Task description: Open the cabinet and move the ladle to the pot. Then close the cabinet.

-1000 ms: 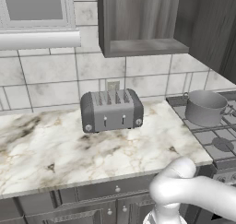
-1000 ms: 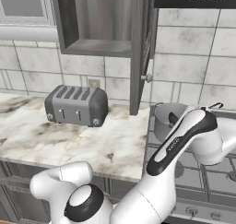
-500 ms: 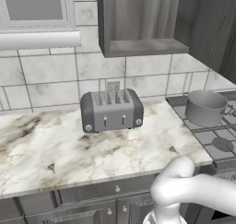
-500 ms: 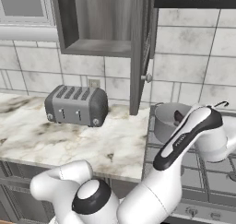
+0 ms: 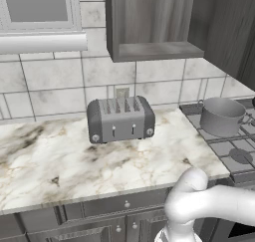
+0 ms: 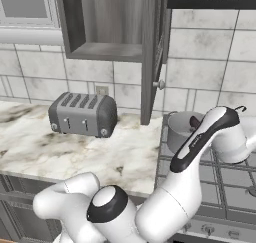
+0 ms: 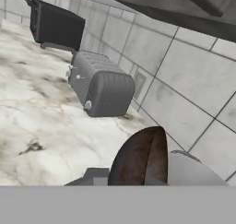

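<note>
the marble counter (image 5: 74,161) was the broadest surface, white veined with brown and grey, its front edge cut off by the robot's body in the right base view. behind it ran a wall of large pale square tiles (image 6: 195,47) with thin dark grout. the cabinet (image 5: 154,24) hung above, dark grey wood grain, its interior an open box with one flat shelf floor; its tall door (image 6: 151,52) stood swung out edge-on in the right base view, a small round silver knob (image 6: 161,84) on its face. the cabinet top was cropped by the frame in both base views.

the white arm (image 6: 200,152), smooth and rounded with a dark strip along the forearm, reached over the stove (image 5: 239,151) with its dark grates. the four-slot toaster (image 5: 120,119), boxy brushed grey with rounded corners, sat near the wall on the counter.

the pot (image 5: 221,115), round matte grey metal with straight sides, stood on the stove's back burner, partly hidden by the arm in the right base view. in the hand view a rounded, rusty-brown dark shape, the ladle (image 7: 140,161), sat right at the fingers just above the pot's grey rim (image 7: 193,170); its handle was not visible. the gripper (image 7: 138,181) was mostly cut off at the frame's bottom, its fingers clenched on the ladle.
</note>
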Motion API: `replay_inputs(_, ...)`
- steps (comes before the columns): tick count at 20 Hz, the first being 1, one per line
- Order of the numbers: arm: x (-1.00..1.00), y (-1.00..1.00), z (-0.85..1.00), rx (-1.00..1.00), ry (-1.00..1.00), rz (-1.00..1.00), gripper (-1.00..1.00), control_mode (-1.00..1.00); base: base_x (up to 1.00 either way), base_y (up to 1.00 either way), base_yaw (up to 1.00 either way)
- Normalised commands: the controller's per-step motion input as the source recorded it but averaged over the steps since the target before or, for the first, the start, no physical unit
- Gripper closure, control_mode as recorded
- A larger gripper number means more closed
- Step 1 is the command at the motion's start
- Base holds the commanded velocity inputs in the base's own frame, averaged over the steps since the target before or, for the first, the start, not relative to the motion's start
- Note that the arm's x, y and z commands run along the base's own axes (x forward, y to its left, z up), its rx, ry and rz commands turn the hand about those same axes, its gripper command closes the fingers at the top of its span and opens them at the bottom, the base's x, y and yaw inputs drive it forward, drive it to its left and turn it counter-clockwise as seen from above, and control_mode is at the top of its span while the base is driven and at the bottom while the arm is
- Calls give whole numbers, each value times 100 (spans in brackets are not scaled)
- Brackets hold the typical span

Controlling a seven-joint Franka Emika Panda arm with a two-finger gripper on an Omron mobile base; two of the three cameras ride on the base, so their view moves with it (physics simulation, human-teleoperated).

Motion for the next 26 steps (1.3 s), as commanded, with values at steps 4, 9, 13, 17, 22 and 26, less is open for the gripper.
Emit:
replay_inputs(4, 11, 0, -3, -5, 5, 0, 100, -100, 0, 0, 0)
replay_inputs(9, 6, 0, -10, -7, 3, 0, 100, -100, 0, 0, 0)
replay_inputs(13, 13, 0, -12, -7, 4, 0, 100, -100, 0, 0, 0)
replay_inputs(17, 18, 0, -8, -4, 2, 0, 100, -100, 0, 0, 0)
replay_inputs(22, 17, 0, -7, -2, 2, 0, 100, -100, 0, 0, 0)
replay_inputs(26, 21, 0, -12, -1, 4, 0, 100, -100, 0, 0, 0)
